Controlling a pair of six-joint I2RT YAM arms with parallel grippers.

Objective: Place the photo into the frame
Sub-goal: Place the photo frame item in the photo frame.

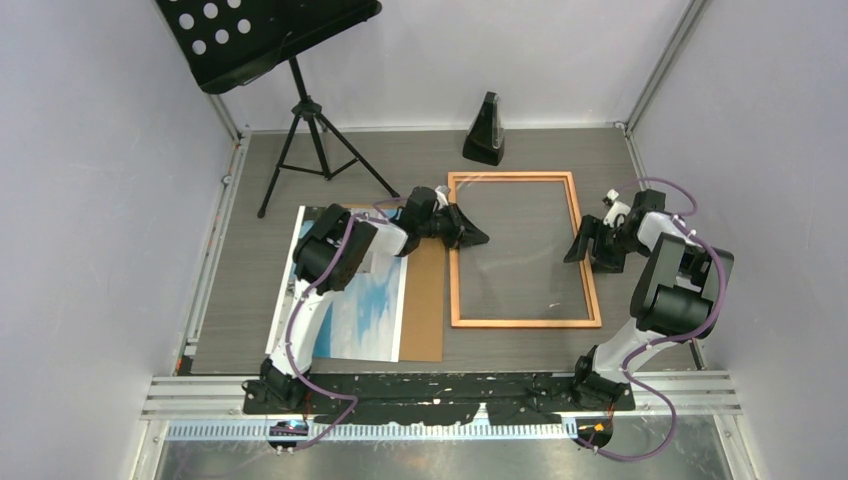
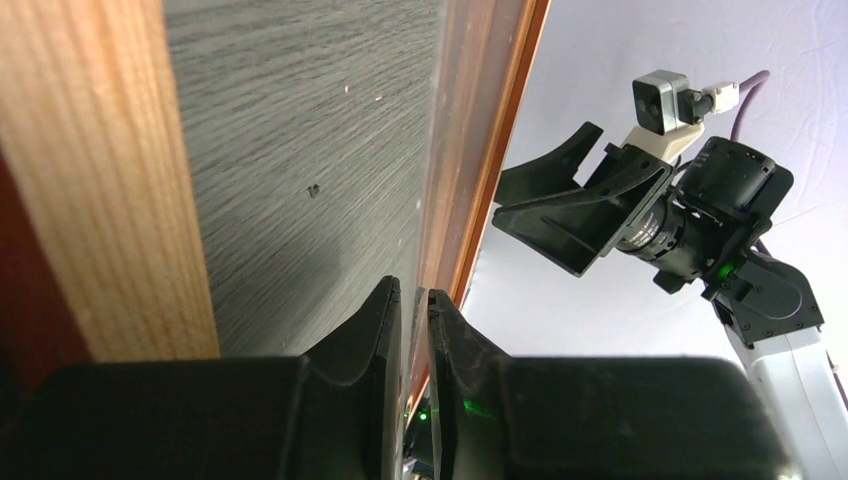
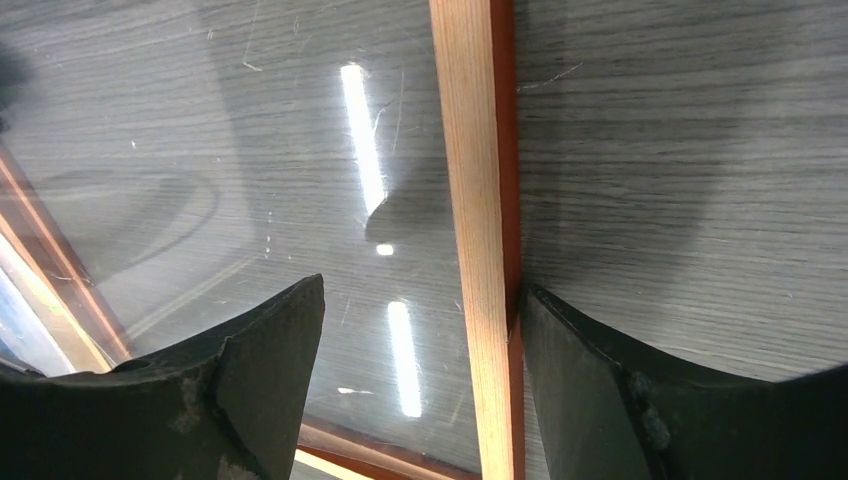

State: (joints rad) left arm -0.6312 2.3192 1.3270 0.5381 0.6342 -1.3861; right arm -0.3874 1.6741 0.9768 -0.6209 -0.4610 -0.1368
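Straddling the frame's [image 1: 525, 322] right rail, the right jaws stand wide open, probably to steady it; the left jaws at its left rail are almost together, and I cannot tell whether they hold anything. The photo [image 1: 370, 310] lies left of the frame on a backing board [image 1: 428, 300]

One frame [image 1: 525, 322], one photo [image 1: 365, 310], one brown backing board [image 1: 425, 300], one music stand [image 1: 265, 35], one metronome [image 1: 485, 130], and two claws: left claw [image 1: 478, 238], right claw [image 1: 585, 255].

Frame [image 1: 525, 322] finished in copper-orange wood; photo [image 1: 365, 305] printed with blue sky, white clouds, white-bordered; table [image 1: 245, 300] surfaced in grey wood-grain.
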